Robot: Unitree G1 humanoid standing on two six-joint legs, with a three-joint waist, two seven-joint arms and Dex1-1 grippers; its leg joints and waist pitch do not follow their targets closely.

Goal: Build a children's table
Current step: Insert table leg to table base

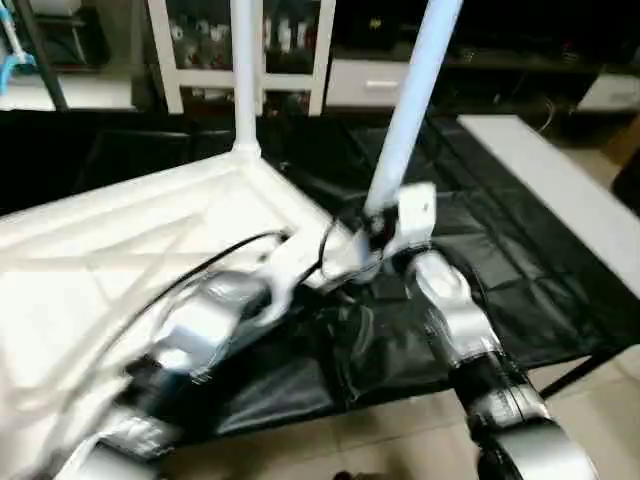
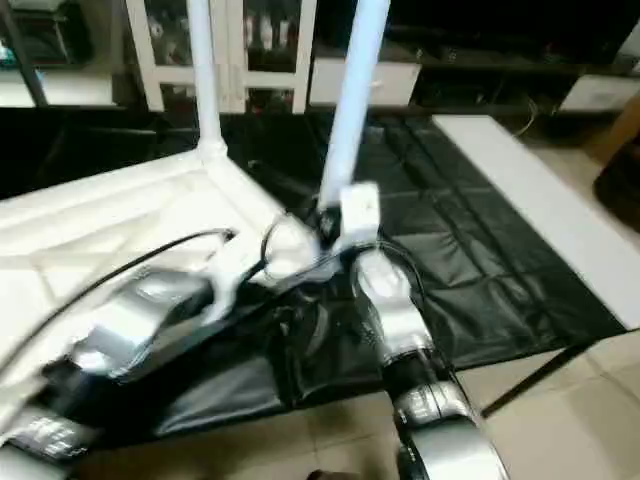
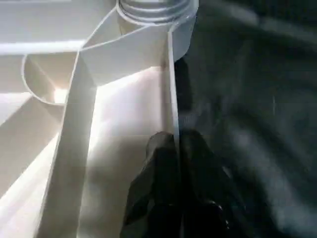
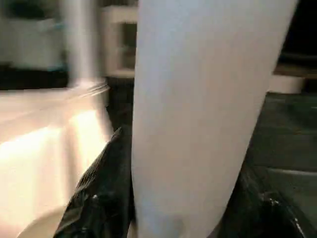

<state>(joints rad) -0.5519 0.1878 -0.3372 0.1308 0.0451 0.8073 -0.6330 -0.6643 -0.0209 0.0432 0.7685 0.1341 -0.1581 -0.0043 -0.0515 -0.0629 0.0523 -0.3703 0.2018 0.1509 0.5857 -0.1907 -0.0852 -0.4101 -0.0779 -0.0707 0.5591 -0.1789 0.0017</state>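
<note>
White top (image 1: pixel 120 250) upside down on black-covered surface (image 1: pixel 480 260). Far corner socket holds upright leg (image 1: pixel 243 70). Right jaws (image 4: pixel 173 208) grip second leg (image 1: pixel 415 100), tilted, beside top's near corner. Left wrist view: left jaws (image 3: pixel 176 148) closed on top's rim.

black sheet (image 1: pixel 500 270) covers the work surface under and just beyond the grippers, pale tiled floor (image 1: pixel 400 430) nearer than them, white shelving (image 1: pixel 290 60) well behind, long white bench (image 1: pixel 560 200) off to the right.
</note>
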